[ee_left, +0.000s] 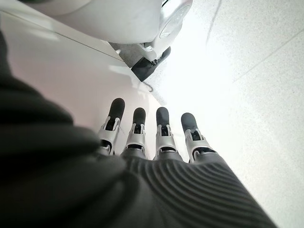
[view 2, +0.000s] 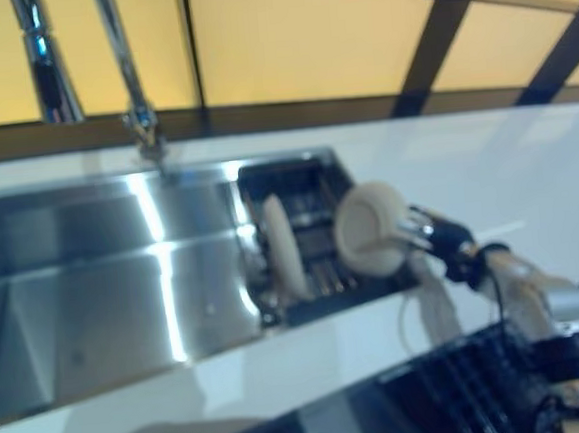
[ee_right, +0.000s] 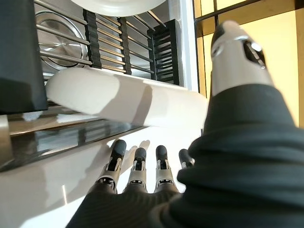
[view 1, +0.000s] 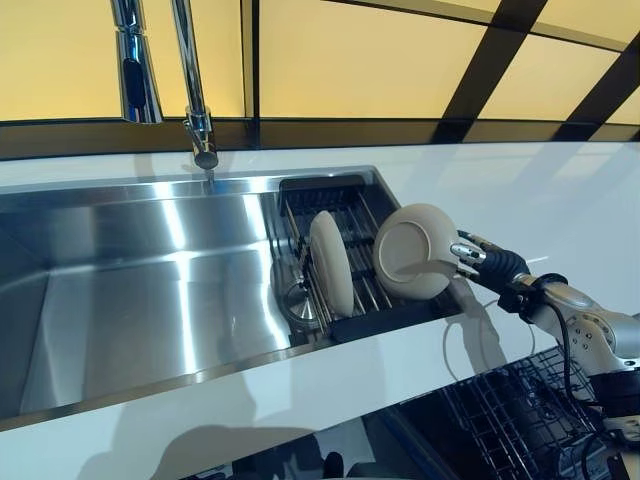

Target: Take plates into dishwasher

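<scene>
The plate [view 1: 413, 250], not yet pinched between the right hand's [view 1: 478, 258] thumb and fingers, should be lifted clear of the rack [view 1: 345, 265] before being swung to the dishwasher basket [view 1: 510, 415].

The right hand [ee_right: 142, 185] wore a dark ribbed cover over its back and wrist, and its silver fingers [ee_right: 115, 164] ended in dark rounded tips. The left hand [ee_left: 156, 156] matched it. The right arm [view 1: 590, 325] was silver-grey with rounded, jointed segments.

My right hand [view 1: 487, 262] hides part of the round cream plate's [view 1: 413, 250] rim; black wire dishwasher rack [view 1: 510, 420] below it is cut off.
</scene>
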`<state>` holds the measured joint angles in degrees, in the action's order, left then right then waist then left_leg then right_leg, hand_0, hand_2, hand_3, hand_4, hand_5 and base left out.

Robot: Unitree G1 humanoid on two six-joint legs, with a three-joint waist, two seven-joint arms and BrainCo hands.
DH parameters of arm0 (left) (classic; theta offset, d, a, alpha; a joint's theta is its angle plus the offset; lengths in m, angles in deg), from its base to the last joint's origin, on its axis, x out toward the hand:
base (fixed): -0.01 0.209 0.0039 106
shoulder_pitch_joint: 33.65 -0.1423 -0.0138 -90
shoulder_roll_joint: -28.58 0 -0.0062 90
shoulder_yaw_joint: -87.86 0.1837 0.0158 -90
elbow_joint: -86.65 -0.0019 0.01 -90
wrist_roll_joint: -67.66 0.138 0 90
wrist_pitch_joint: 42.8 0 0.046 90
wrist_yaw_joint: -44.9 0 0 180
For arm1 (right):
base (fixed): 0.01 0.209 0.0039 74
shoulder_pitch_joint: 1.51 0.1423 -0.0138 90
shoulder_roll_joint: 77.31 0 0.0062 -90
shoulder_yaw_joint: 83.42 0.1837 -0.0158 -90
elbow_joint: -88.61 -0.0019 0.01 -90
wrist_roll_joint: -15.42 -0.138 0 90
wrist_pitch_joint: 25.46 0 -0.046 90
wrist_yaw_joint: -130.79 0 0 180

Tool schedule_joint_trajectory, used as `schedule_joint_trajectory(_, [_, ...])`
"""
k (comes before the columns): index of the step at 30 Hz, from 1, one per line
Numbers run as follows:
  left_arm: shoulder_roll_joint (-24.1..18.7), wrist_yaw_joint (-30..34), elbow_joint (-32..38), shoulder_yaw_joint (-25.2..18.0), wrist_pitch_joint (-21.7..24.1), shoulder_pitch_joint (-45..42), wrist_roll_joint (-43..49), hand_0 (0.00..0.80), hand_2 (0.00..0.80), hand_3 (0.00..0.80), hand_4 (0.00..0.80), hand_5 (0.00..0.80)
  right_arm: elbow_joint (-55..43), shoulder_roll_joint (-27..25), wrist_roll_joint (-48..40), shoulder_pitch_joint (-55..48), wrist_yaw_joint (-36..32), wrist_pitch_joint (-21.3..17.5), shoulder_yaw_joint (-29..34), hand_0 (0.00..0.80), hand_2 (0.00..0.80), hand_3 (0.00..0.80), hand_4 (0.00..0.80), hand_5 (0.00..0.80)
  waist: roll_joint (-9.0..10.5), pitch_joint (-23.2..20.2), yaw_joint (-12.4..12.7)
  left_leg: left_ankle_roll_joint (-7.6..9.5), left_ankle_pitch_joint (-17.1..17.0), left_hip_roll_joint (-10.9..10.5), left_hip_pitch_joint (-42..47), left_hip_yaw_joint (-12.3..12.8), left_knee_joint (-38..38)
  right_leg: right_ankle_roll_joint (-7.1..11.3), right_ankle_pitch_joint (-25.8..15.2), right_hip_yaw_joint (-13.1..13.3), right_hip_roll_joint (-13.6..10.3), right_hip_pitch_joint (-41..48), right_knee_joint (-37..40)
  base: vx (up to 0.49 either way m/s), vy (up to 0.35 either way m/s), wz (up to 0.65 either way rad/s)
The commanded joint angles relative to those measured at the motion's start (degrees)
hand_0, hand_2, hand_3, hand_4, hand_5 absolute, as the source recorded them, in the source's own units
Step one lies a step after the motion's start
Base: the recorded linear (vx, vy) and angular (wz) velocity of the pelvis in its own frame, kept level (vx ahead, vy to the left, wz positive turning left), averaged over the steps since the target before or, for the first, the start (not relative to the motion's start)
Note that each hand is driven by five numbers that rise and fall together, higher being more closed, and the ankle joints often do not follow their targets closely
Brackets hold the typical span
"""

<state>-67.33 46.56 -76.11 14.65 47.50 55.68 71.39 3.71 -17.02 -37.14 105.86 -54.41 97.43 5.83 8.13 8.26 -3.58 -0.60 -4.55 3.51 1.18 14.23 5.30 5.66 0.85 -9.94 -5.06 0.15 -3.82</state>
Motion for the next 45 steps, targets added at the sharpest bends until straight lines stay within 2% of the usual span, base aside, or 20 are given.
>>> schedule_joint_trajectory(1, [-1.42,-0.67,1.74,0.92,1.44,6.08,0.9,0.0,0.0,0.0,0.0,0.0,-0.68,1.17,-1.72,5.22,0.57,-2.21,-0.4,0.0,0.0,0.0,0.0,0.0,0.15,-1.97,1.25,1.64,5.24,-0.99,4.01,-0.66,-0.3,5.14,-7.8,0.88,-5.88,-2.06,-4.65,0.001,-0.002,-0.05])
schedule_joint_trajectory(10, [-0.92,-1.53,2.24,1.18,1.39,5.55,1.27,0.0,0.0,0.0,0.0,0.0,-1.04,1.13,-0.32,4.88,-0.79,-0.55,-1.51,0.0,0.0,0.0,0.0,0.0,0.49,-2.01,1.35,1.61,5.21,-0.94,4.06,-0.6,-0.3,5.2,-7.64,0.77,-5.72,-1.94,-4.6,0.0,0.001,0.01])
schedule_joint_trajectory(28, [-1.11,-0.38,6.43,2.49,-1.04,5.41,0.85,0.0,0.0,0.0,0.0,0.0,-2.09,3.51,4.47,4.73,-0.61,3.56,-4.81,0.0,0.0,0.0,0.0,0.0,-0.35,-1.54,1.86,1.79,5.15,-1.29,3.94,-0.93,-0.3,5.35,-7.98,0.56,-6.26,-2.23,-4.99,-0.001,0.01,0.0])
schedule_joint_trajectory(40, [-1.08,0.02,7.43,3.4,-1.75,6.1,1.0,0.0,0.0,0.0,0.0,0.0,0.02,4.37,7.74,5.79,-0.45,3.98,-6.13,0.0,0.0,0.0,0.0,0.0,-0.26,-0.98,2.34,1.82,4.97,-1.24,3.65,-1.32,-0.3,5.38,-7.9,0.44,-6.33,-2.33,-4.98,-0.001,0.008,0.04])
schedule_joint_trajectory(41, [-1.08,0.04,7.5,3.47,-1.9,6.15,0.96,0.0,0.0,0.0,0.0,0.0,0.16,4.44,7.73,5.91,-0.28,3.88,-6.15,0.078,0.078,0.078,0.078,0.078,-0.21,-0.97,2.37,1.81,4.97,-1.22,3.64,-1.31,-0.3,5.36,-7.84,0.42,-6.31,-2.28,-4.9,0.0,0.0,0.0])
schedule_joint_trajectory(42, [-1.08,0.08,7.54,3.46,-2.02,6.25,0.93,0.0,0.0,0.0,0.0,0.0,0.37,4.59,8.0,6.06,-0.35,3.93,-6.15,0.226,0.226,0.226,0.226,0.226,-0.18,-0.95,2.38,1.8,4.95,-1.23,3.59,-1.33,-0.3,5.37,-7.89,0.42,-6.33,-2.34,-4.92,0.0,0.0,0.0])
schedule_joint_trajectory(43, [-1.05,0.08,7.49,3.47,-2.04,6.33,0.91,0.0,0.0,0.0,0.0,0.0,0.55,4.63,8.14,6.21,-0.24,3.91,-6.15,0.455,0.455,0.455,0.455,0.455,-0.14,-0.93,2.4,1.8,4.94,-1.24,3.56,-1.37,-0.3,5.38,-7.92,0.43,-6.35,-2.4,-4.94,0.0,0.0,0.0])
schedule_joint_trajectory(44, [-0.97,0.04,7.39,3.58,-2.09,6.48,0.74,0.0,0.0,0.0,0.0,0.0,1.0,4.7,8.49,6.44,-0.22,3.77,-6.26,0.737,0.737,0.737,0.737,0.737,-0.13,-0.9,2.42,1.79,4.94,-1.25,3.55,-1.43,-0.3,5.38,-7.95,0.43,-6.37,-2.43,-4.95,0.0,0.0,0.0])
schedule_joint_trajectory(45, [-0.89,0.02,7.42,3.62,-2.23,6.58,0.66,0.0,0.0,0.0,0.0,0.0,1.37,4.76,8.66,6.62,-0.16,3.71,-6.34,0.8,0.8,0.8,0.8,0.8,-0.11,-0.92,2.44,1.79,4.97,-1.26,3.56,-1.46,-0.3,5.38,-7.99,0.46,-6.39,-2.42,-4.91,0.0,0.0,0.0])
